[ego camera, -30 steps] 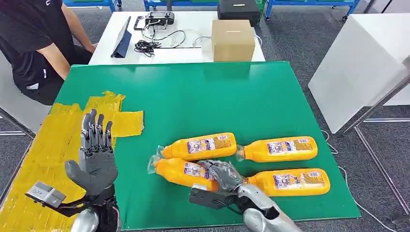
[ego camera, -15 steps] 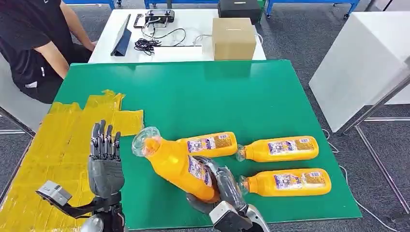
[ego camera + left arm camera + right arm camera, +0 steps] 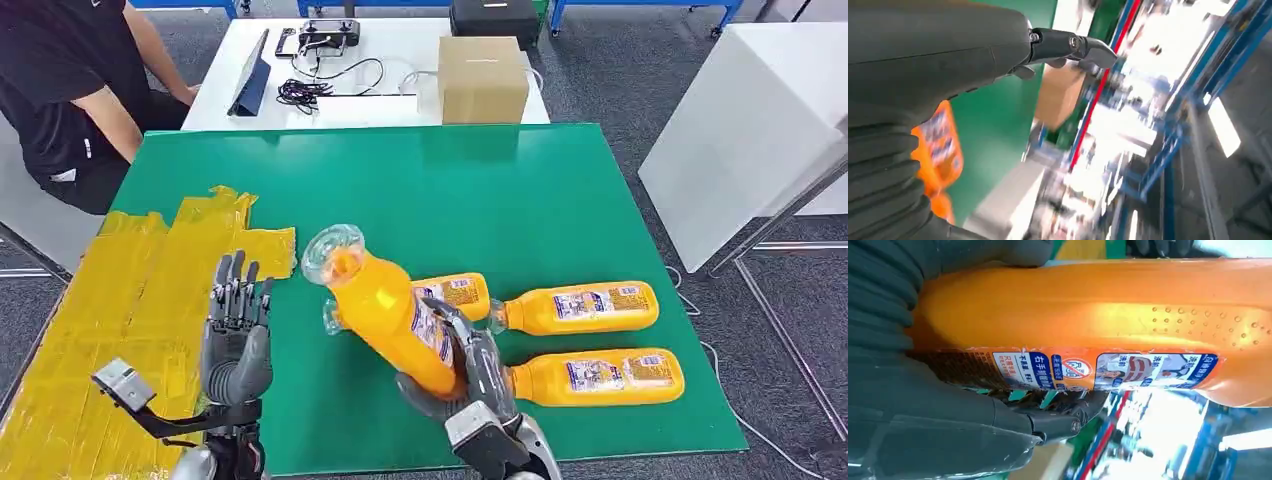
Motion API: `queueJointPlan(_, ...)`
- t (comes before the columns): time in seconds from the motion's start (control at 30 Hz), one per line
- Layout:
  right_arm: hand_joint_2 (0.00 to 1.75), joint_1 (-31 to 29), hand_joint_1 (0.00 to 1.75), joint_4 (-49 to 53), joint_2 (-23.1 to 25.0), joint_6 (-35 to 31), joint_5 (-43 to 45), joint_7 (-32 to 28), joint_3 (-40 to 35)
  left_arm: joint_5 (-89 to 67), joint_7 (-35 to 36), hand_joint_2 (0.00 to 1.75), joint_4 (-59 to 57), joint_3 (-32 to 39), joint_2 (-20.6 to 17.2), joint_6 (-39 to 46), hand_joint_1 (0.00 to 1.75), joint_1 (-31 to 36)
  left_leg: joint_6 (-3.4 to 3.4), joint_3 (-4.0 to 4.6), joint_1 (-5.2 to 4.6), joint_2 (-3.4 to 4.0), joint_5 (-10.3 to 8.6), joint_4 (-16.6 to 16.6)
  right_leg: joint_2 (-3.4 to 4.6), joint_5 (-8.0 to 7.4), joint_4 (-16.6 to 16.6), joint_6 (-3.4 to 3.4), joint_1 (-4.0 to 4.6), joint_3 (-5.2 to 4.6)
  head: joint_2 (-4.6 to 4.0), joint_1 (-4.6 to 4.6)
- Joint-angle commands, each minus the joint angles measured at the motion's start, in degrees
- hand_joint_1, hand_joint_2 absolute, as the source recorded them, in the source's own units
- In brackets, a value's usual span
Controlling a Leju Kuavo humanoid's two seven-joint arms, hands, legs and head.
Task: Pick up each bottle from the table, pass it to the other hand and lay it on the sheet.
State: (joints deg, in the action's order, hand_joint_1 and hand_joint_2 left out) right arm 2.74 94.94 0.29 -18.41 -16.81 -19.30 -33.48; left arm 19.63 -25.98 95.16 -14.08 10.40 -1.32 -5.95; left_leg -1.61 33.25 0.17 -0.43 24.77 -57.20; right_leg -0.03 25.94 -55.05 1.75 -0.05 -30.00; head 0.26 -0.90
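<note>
Right fingers (image 3: 470, 350) wrapped round held bottle (image 3: 385, 305), raised and tilted over green mat (image 3: 520, 200), cap end toward left hand (image 3: 238, 335). Left fingers (image 3: 238, 290) straight, slightly spread, empty, beside yellow sheet (image 3: 110, 290). Three bottles (image 3: 580, 308) lying behind.

A grey carpeted floor (image 3: 610, 75) surrounds a table with a flat green top (image 3: 480, 190). Behind it stands a white desk (image 3: 390, 105) carrying a brown cardboard box (image 3: 482, 80), black coiled cables (image 3: 305, 97) and a dark tablet (image 3: 252, 88). A white cabinet (image 3: 745, 130) stands at the right, and blue metal frames (image 3: 640, 8) line the far edge.
</note>
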Motion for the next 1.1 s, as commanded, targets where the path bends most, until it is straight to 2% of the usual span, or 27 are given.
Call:
queueJointPlan(0.03,1.75,-10.8,1.75,-12.7,3.6,-2.8,-6.5,2.6,-0.7,3.6,3.0,1.75,-6.6,-3.6,-2.3,-5.8,0.0,4.6,0.06,-0.18,0.01,0.14,-0.04,0.1,0.12,-0.08,0.1,-0.01,0.01,0.14,0.0,-0.02)
queueJointPlan(0.33,1.75,-12.5,1.75,-14.9,4.0,-1.6,-9.7,4.6,-3.8,5.3,3.8,1.75,-7.6,-3.2,-2.3,-9.1,0.0,5.0,0.06,-0.27,0.03,0.08,0.03,0.1,0.07,0.01,0.1,-0.01,0.03,0.29,0.0,0.0)
queueJointPlan(0.57,1.75,-16.0,1.75,-19.1,4.3,1.8,-17.2,10.0,-9.0,6.2,4.3,1.75,-8.1,-2.2,-2.0,-10.2,0.0,5.3,0.06,-0.17,0.01,0.17,0.0,0.1,0.16,-0.05,0.1,0.0,0.02,0.16,0.0,-0.02)
queueJointPlan(0.73,1.75,-16.0,1.75,-19.1,4.3,1.8,-17.2,10.0,-9.0,6.2,4.3,1.75,-8.1,-2.2,-2.0,-10.2,0.0,5.3,0.02,-0.07,0.01,0.04,-0.01,0.1,0.04,-0.02,0.1,0.01,0.01,0.09,0.0,0.0)
queueJointPlan(0.77,1.75,-16.1,1.75,-19.1,4.4,1.9,-17.4,10.2,-9.2,6.3,4.4,1.75,-8.0,-2.1,-2.0,-10.3,0.0,5.3,0.09,-0.26,0.05,0.11,0.04,0.1,0.09,0.01,0.1,0.0,0.05,0.29,0.0,0.0)
queueJointPlan(0.97,1.75,-20.3,1.75,-24.6,4.9,5.8,-21.5,14.3,-15.1,7.9,4.9,1.75,-6.9,0.1,-1.8,-11.3,0.0,4.3,0.04,-0.11,0.0,0.18,0.01,0.1,0.18,-0.03,0.0,0.0,0.0,0.09,0.0,-0.02)
queueJointPlan(1.1,1.75,-20.9,1.75,-25.4,4.9,6.7,-20.9,14.2,-16.6,8.7,5.9,1.75,-6.4,0.5,-1.6,-13.1,0.0,3.7,0.07,-0.16,0.03,0.16,0.01,0.1,0.14,-0.02,0.1,-0.01,0.04,0.17,0.0,-0.02)
